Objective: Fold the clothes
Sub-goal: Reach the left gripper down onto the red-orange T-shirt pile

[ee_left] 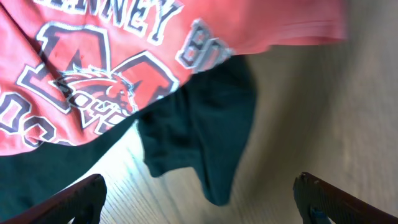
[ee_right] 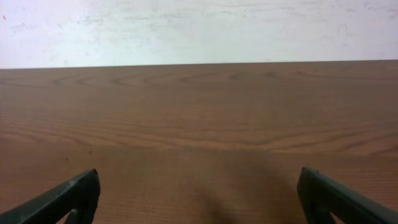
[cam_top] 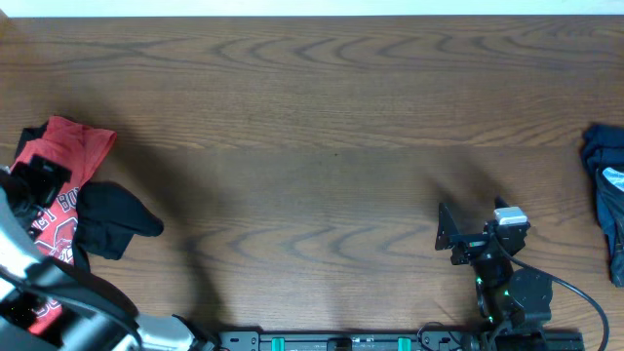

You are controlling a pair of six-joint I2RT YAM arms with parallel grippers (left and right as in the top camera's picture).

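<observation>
A coral-red T-shirt (cam_top: 66, 146) with white-outlined lettering lies crumpled at the table's far left. A black garment (cam_top: 112, 219) lies partly under it and sticks out to the right. My left gripper (cam_top: 37, 178) hovers over this pile. In the left wrist view the red shirt (ee_left: 124, 50) fills the top and the black garment (ee_left: 205, 130) hangs below it. The left gripper (ee_left: 199, 183) is open and empty, its fingers apart from the cloth. My right gripper (cam_top: 456, 234) is open and empty over bare wood, as the right wrist view (ee_right: 198, 180) also shows.
A blue bundle of clothes (cam_top: 606, 195) lies at the table's right edge. The wooden table (cam_top: 322, 127) stretches between the two piles. A white wall (ee_right: 199, 31) stands behind the table's far edge.
</observation>
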